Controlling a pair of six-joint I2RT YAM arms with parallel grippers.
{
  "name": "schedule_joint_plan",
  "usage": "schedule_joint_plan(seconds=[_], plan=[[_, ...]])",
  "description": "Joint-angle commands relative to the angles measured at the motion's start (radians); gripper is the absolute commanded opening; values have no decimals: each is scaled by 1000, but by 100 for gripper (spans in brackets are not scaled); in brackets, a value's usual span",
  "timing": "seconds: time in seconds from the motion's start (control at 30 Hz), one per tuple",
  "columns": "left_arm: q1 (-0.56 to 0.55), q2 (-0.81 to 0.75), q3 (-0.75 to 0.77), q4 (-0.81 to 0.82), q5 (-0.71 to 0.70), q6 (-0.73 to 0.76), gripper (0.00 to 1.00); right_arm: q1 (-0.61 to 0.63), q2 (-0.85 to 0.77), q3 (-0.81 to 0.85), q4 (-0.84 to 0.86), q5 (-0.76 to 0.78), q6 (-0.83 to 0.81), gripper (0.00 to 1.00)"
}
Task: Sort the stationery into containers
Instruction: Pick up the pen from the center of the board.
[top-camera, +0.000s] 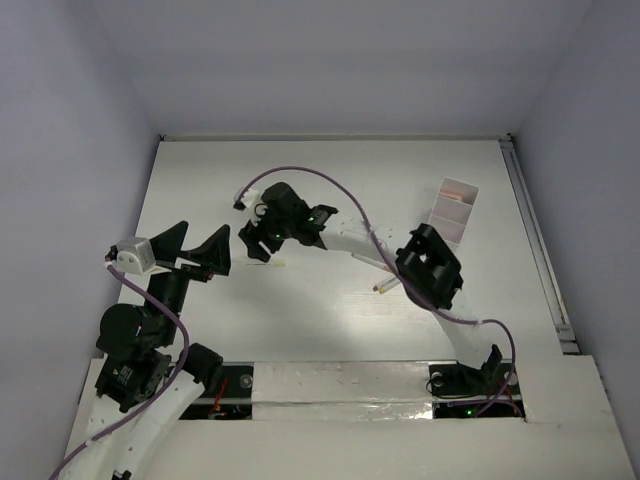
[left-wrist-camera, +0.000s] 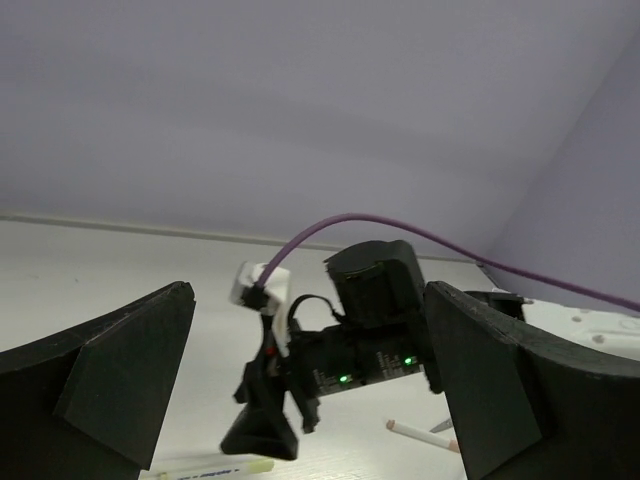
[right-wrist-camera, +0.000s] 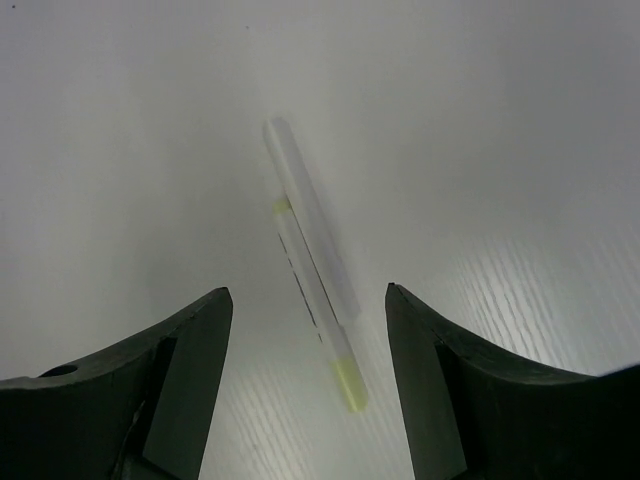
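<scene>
While the right pincer (right-wrist-camera: 305, 292) hangs open over a thin white yellow-tipped pen (right-wrist-camera: 312, 265), it likely must dip and pinch.

1 overhead, 2 wrist views — table (top-camera: 300, 320) shared.

Black jaws, white links (top-camera: 158, 425), purple cables (left-wrist-camera: 350, 216).
</scene>
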Motion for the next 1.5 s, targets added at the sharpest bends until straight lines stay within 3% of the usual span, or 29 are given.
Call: schedule_joint_plan(seconds=[0.0,0.17,0.4,0.83,1.17,1.47], plan=[[17,6,0,36,-21,14,99,23,90,156,-61,22,-83,69],[57,6,-2,36,22,5,99,54,222,381,-134,34,-119,72],[95,3,-2,38,52,-1,99,105,343,521,-162,85,-162,73],[95,3,-5,38,62,0,99,123,443,566,-141,108,-181,67],[95,9,-8,43,91,-4,99,123,498,555,-69,237,-175,38],[95,22,-7,44,107,-7,99,92,501,517,-46,226,-158,22]])
